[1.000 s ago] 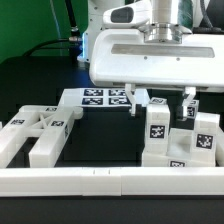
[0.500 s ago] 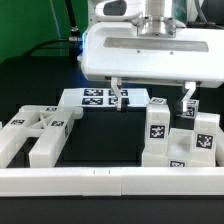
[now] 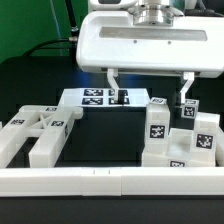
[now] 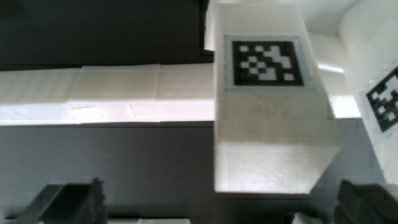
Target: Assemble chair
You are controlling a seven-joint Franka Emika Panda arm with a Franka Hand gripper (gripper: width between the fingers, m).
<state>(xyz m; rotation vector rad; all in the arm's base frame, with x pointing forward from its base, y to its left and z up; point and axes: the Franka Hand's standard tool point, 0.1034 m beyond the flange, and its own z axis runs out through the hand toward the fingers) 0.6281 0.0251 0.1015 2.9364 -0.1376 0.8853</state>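
Observation:
My gripper [image 3: 149,92] is wide open and empty, and hangs above the back of the table. One fingertip [image 3: 187,100] is just over the right-hand stack of white tagged chair parts [image 3: 180,135]. The other fingertip [image 3: 113,92] is over the marker board [image 3: 100,97]. More white chair parts [image 3: 35,132] lie at the exterior view's left. In the wrist view a white bar with a tag [image 4: 270,110] lies between and ahead of the open gripper [image 4: 217,205], nearer one finger, with nothing held. A second tagged part [image 4: 381,95] shows at the edge.
A long white border rail [image 3: 110,181] runs along the front of the table; a white rail [image 4: 107,95] also crosses the wrist view. A green surface [image 3: 40,48] lies behind at the exterior view's left.
The jaws have spread wider: the finger on the exterior view's left moved left over the marker board. The hand has risen a little and shifted left. Parts have not moved.

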